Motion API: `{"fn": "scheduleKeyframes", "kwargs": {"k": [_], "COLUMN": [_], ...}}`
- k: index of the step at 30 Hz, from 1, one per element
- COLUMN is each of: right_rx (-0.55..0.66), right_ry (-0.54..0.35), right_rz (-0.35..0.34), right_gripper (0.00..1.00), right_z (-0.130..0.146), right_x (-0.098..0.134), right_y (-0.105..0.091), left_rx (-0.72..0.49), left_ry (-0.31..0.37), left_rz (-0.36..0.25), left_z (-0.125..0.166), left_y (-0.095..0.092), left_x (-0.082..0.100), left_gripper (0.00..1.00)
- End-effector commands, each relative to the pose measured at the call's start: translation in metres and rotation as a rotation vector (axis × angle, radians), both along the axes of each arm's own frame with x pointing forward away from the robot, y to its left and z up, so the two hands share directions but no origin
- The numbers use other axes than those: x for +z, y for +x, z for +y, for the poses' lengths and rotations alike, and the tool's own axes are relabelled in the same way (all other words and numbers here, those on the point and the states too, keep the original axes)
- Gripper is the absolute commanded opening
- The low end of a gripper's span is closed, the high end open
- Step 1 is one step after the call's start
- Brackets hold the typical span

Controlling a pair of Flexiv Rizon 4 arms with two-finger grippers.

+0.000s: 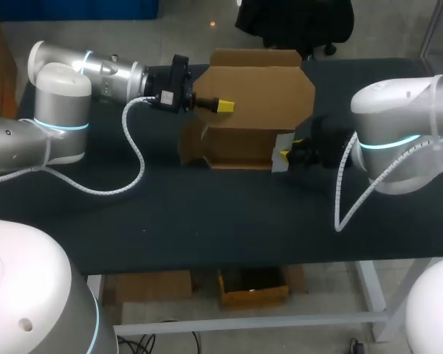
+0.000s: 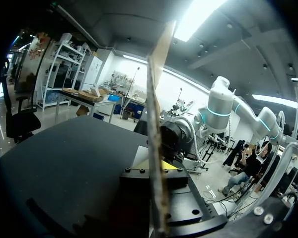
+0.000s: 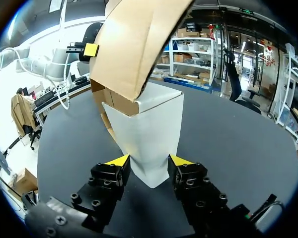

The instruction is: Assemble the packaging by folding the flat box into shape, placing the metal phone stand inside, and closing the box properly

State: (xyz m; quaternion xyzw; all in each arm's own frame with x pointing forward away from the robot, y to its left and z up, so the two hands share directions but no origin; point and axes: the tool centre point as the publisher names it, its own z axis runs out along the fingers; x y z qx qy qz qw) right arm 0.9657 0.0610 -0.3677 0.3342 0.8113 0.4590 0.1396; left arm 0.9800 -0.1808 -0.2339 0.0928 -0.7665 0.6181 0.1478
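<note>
We see black table (image 1: pixel 207 214) filling most of head view. Our left arm (image 1: pixel 96 70) comes in from left, our right arm (image 1: pixel 399 125) from right. Brown cardboard box (image 1: pixel 258 92) stands half-folded at table's far middle, flaps open, between both arms. Our left gripper (image 1: pixel 225 105): fingers clamped on box's upright brown panel, seen edge-on in left wrist view. Our right gripper (image 3: pixel 150 161): fingers part open, yellow tips pressing box's white corner flap from both sides.

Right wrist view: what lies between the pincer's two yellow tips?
The box's white flap, touched on both sides by the right pincer, in that view.
</note>
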Motion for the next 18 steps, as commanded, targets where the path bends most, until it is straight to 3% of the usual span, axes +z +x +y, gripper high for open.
{"fn": "scheduleKeyframes", "kwargs": {"k": [1, 18], "right_rx": [-0.019, -0.201], "right_ry": [0.006, 0.009], "right_rz": [-0.003, 0.000], "right_gripper": [0.46, 0.44], "right_z": [0.0070, 0.0053], "right_x": [-0.0035, -0.0028], "right_y": [0.0007, 0.0054], "left_rx": [-0.002, -0.002], "left_ry": [0.000, 0.000], "left_rz": [0.001, 0.001], "left_z": [-0.0023, -0.0023], "left_y": [0.0004, 0.0004], "left_x": [-0.0030, -0.0030], "left_gripper": [0.00, 0.00]}}
